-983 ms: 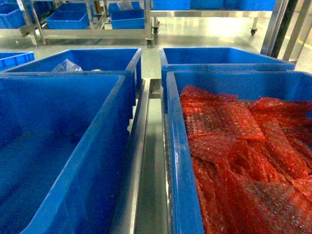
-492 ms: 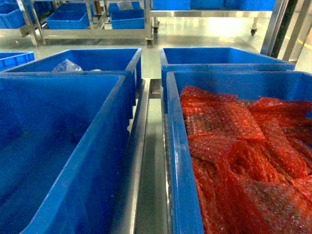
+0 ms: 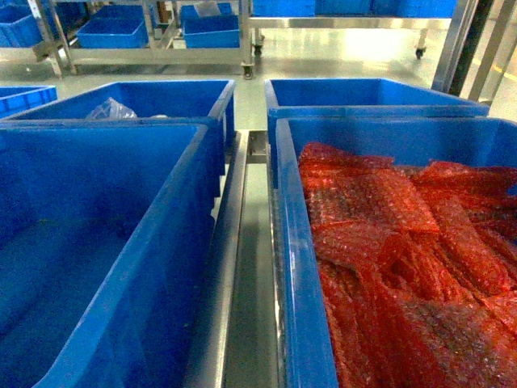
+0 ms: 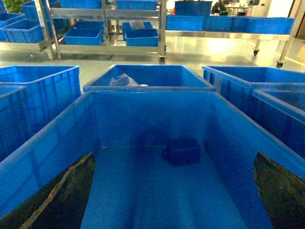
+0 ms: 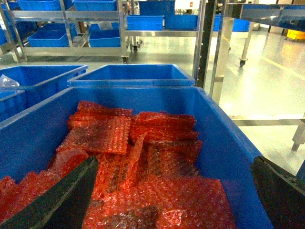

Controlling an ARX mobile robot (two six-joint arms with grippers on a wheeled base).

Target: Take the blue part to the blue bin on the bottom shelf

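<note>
A small dark blue part (image 4: 183, 151) lies on the floor of the near left blue bin (image 4: 62, 129), close to its far wall. My left gripper (image 4: 173, 158) hovers over this bin, open wide, holding nothing, with the part ahead between its fingertips (image 4: 71, 186). My right gripper (image 5: 174, 159) is open over the near right bin (image 5: 224, 138), above red bubble wrap (image 5: 143, 157). In the head view neither gripper shows, and I cannot make out the part inside the left bin (image 3: 161, 242). Of the bottom shelf only the steel centre rail (image 3: 234, 267) shows between the bins.
Two more blue bins stand behind: the far left one (image 3: 161, 97) holds a clear plastic bag (image 3: 109, 109), beside the far right one (image 3: 371, 93). Steel racks with blue bins (image 3: 113, 32) stand across the floor. A steel upright (image 5: 207, 43) rises at the right.
</note>
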